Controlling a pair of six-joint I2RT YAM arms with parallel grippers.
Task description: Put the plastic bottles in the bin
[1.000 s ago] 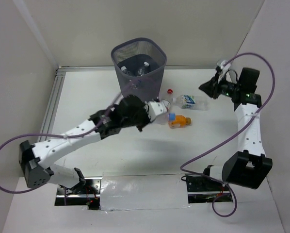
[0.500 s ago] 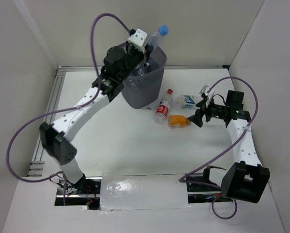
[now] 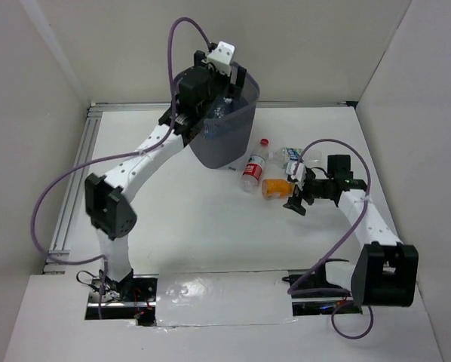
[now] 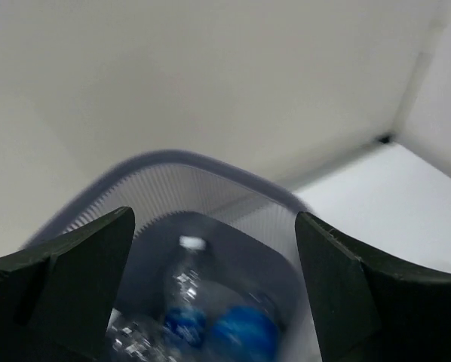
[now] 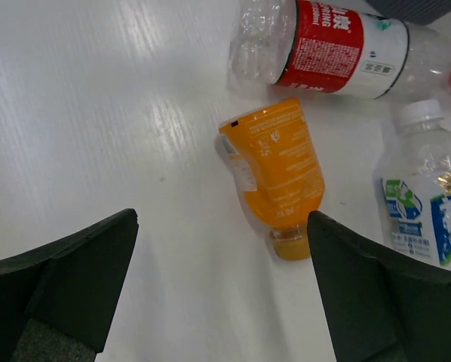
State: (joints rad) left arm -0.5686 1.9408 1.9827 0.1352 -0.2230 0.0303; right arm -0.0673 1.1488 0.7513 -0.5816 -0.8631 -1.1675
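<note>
Three on the worktop (image 3: 188, 226) yet to go: red-labelled bottle (image 3: 253, 167), orange bottle (image 3: 277, 186) and blue-labelled bottle (image 3: 287, 156), clustered at centre right of the top view, just beside the lower right of the bin (image 3: 229, 143). More plastic bottles (image 4: 184, 290) already down inside the bin, blurred in the left wrist view, at least one clear with a blue label. Left gripper (image 3: 231, 81) poised over the bin's mouth at upper middle of the frame, jaws spread wide, nothing between them. Right gripper (image 3: 292, 194) low and just right of the orange bottle, jaws equally wide apart and empty.

Probably the step in hand: picking up the orange bottle with the right arm. From the right wrist view, orange bottle lengthwise up the frame, cap toward the bottom, off-centre toward the right-hand finger, so little need for any wrist turn. Slide forward and down to bracket the body rather than the narrow cap. Mind the finger at the right of that frame: blue-labelled bottle close by at the right edge, red-labelled bottle just above the orange one's base. Thread the gap rather than shoving the neighbours. Close gently, guarding against buckling or squirting out of what looks like thin plastic. Lift straight up before swinging. Pull the left arm away from the bin first, avoiding a clash over the rim. Let go only well inside the rim.
</note>
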